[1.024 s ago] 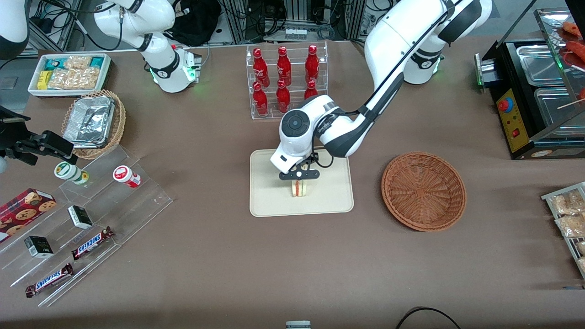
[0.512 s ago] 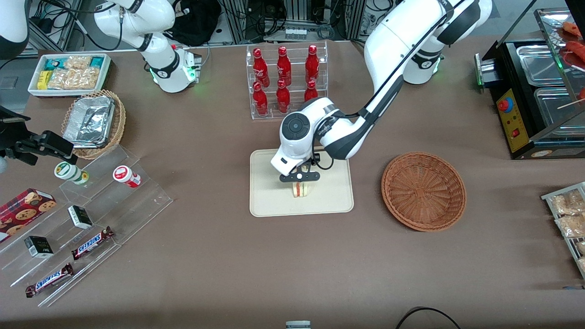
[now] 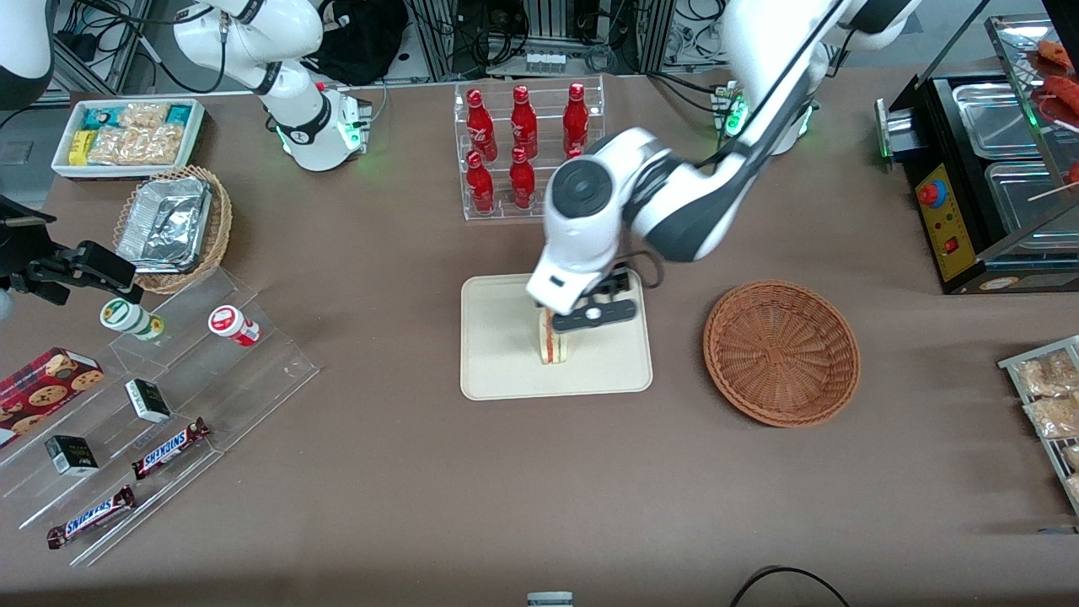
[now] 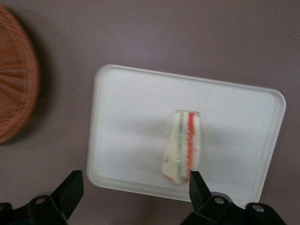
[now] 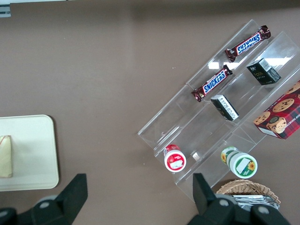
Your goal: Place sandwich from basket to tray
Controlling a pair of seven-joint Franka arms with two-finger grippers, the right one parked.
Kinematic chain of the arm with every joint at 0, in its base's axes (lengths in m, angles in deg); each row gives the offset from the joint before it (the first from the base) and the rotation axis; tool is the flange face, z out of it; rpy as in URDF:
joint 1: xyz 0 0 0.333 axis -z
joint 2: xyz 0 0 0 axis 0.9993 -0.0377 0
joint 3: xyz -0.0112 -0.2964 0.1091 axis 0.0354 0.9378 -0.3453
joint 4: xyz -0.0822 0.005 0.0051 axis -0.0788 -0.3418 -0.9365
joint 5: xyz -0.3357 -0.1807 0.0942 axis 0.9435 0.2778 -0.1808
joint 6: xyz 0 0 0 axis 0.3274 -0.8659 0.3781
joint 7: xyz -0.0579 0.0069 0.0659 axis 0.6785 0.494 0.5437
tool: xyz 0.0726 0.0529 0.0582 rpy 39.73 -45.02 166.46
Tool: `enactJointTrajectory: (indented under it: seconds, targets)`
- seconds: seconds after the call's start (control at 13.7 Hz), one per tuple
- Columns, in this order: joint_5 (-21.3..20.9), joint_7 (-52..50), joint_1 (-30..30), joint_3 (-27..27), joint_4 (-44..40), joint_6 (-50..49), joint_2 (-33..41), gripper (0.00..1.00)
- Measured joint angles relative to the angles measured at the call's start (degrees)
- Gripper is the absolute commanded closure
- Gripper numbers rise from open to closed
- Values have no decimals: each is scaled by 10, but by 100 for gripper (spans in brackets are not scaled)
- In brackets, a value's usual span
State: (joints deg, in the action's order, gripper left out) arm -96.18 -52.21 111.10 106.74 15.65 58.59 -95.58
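The claw (image 4: 133, 190) hangs above the tray (image 3: 497, 371) with its fingers (image 4: 70, 187) wide apart, holding nothing, and the sandwich (image 4: 182, 146) lies on the tray, beside the basket (image 3: 781, 351).

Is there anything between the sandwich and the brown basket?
Only the tray's own surface and bare tablecloth lie between the sandwich and basket, seen in the front view. The open tool hangs above.

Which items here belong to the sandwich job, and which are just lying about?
Job:
- sandwich, standing on the tray
- basket, nothing in it
- gripper, open, above the tray

Lying about:
- red bottles
- chocolate bars
- foil trays
- cookie box
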Motion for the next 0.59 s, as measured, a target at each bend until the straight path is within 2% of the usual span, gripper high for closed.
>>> enactJointTrajectory:
  seconds: [0.29, 0.59]
  targets:
    - [23, 8, -85, -2, 0, -127, 107, 1]
    - [34, 119, -178, -4, 7, -217, 173, 1]
